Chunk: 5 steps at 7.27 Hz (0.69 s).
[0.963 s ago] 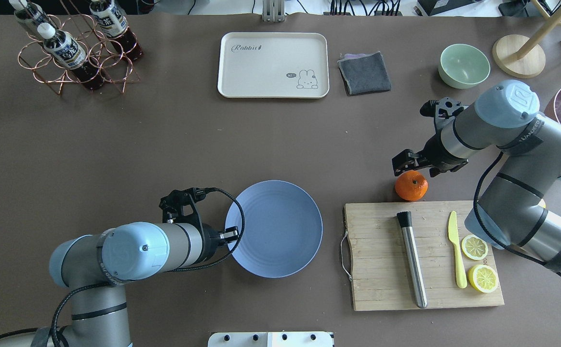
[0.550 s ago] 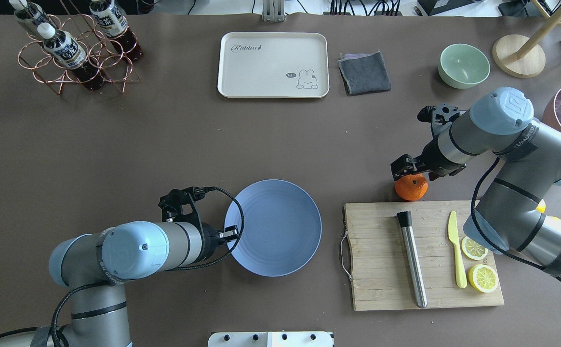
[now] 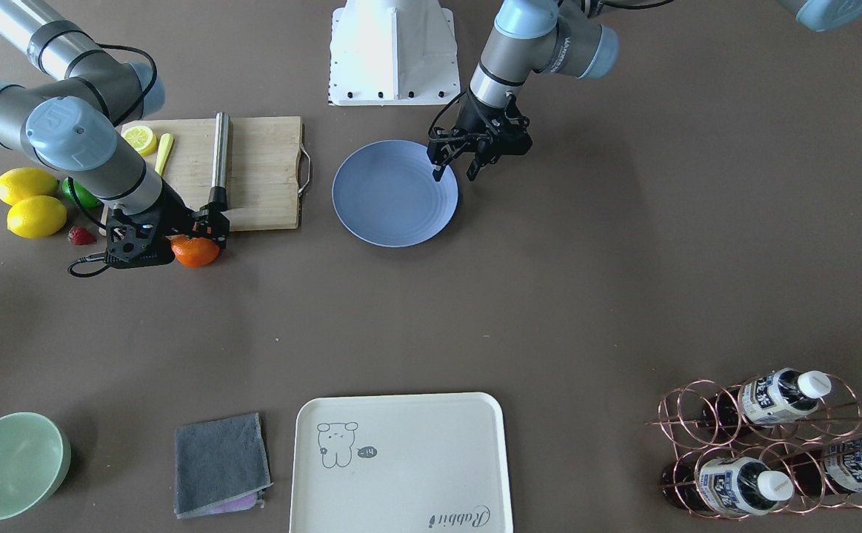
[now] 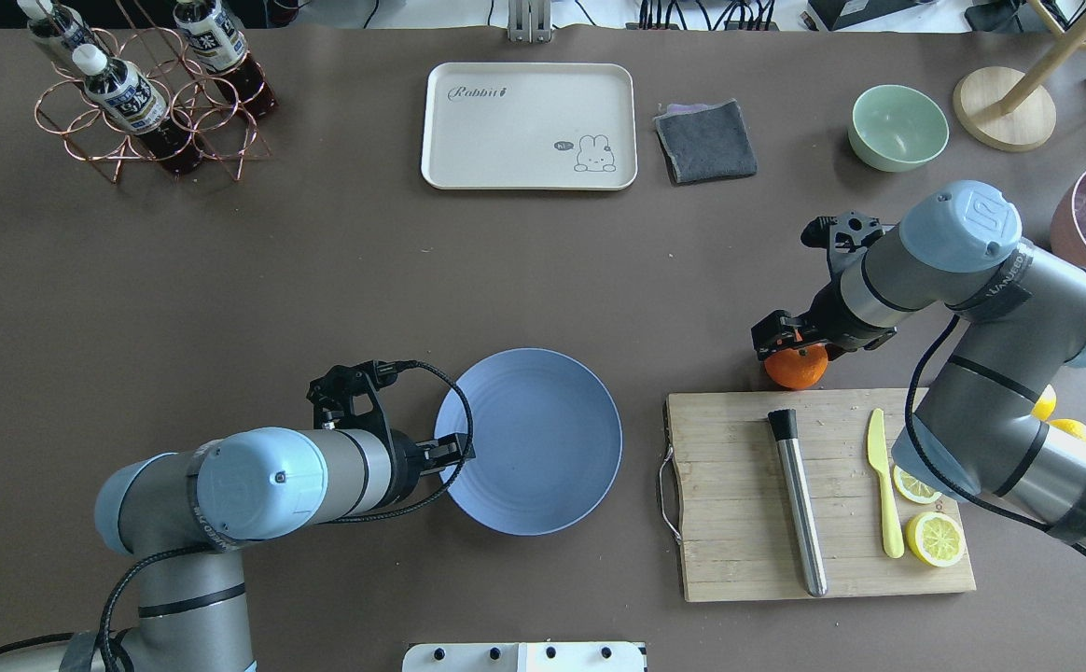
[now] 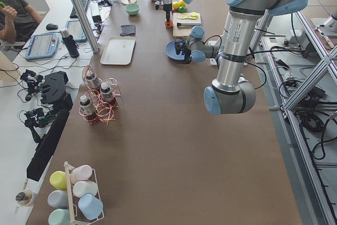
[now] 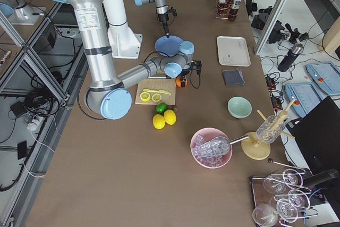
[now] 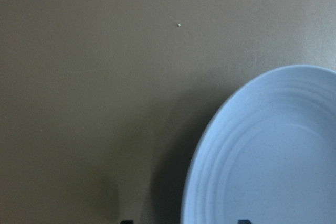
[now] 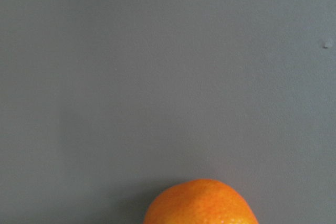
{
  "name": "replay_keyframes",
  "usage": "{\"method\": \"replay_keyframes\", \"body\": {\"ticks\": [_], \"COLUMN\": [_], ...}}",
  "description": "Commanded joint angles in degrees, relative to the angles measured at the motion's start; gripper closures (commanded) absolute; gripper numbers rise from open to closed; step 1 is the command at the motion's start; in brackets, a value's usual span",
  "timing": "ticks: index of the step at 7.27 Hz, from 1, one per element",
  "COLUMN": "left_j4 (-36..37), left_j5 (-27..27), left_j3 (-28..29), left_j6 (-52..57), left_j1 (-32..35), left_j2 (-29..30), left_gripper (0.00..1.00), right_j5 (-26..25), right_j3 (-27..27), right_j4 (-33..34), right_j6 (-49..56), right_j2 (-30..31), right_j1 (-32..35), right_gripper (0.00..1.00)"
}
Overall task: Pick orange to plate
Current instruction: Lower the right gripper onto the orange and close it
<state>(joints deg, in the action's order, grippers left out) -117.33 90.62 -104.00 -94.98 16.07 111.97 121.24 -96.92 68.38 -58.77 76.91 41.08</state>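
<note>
The orange (image 4: 800, 371) rests on the brown table just beyond the far edge of the cutting board (image 4: 739, 523); it also shows in the front view (image 3: 198, 254) and at the bottom of the right wrist view (image 8: 202, 203). My right gripper (image 4: 790, 338) hangs low over it, open, with the fingers down around the fruit's top. The blue plate (image 4: 543, 439) lies near the table's middle (image 3: 394, 196). My left gripper (image 4: 454, 450) is open at the plate's left rim (image 7: 273, 156), one finger over the plate and one outside it (image 3: 454, 174).
On the board lie a metal rod (image 4: 797, 504), a yellow knife (image 4: 884, 495) and lemon halves (image 4: 937, 539). Whole lemons (image 3: 27, 185), a lime (image 3: 79, 194) and a strawberry (image 3: 81, 235) sit beside it. A cream tray (image 4: 529, 126), grey cloth (image 4: 706, 140), green bowl (image 4: 898, 126) and bottle rack (image 4: 142, 93) stand at the far side.
My right gripper has come down and slightly left, from just beyond the orange to over its top. The left gripper and the plate have hardly moved.
</note>
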Motion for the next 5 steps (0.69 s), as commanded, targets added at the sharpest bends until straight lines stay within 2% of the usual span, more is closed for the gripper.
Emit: {"method": "replay_keyframes", "body": {"ticks": [1,2,3,4,5], "left_j4": [0.0,0.0,0.0,0.0,0.0], "left_j5": [0.0,0.0,0.1,0.5,4.1], "left_j3": [-0.1,-0.2,-0.5,-1.6,-2.8], "left_j6": [0.0,0.0,0.1,0.8,4.6], "left_j1": [0.1,0.1,0.5,2.2,6.1], "left_j2": [0.0,0.0,0.0,-0.2,-1.6], "left_gripper": [0.25,0.25,0.25,0.19,0.15], "right_j5": [0.0,-0.1,0.1,0.0,-2.1], "right_j3": [-0.4,-0.6,-1.7,-3.8,-4.2], "right_j4": [0.0,0.2,0.5,0.9,1.3], "right_j6": [0.6,0.5,0.5,-0.5,-5.3], "right_j2": [0.3,0.0,-0.3,-1.4,-5.0], "right_j1": [-0.1,-0.1,0.1,0.1,-1.5], "right_gripper": [0.41,0.90,1.00,1.00,1.00]}}
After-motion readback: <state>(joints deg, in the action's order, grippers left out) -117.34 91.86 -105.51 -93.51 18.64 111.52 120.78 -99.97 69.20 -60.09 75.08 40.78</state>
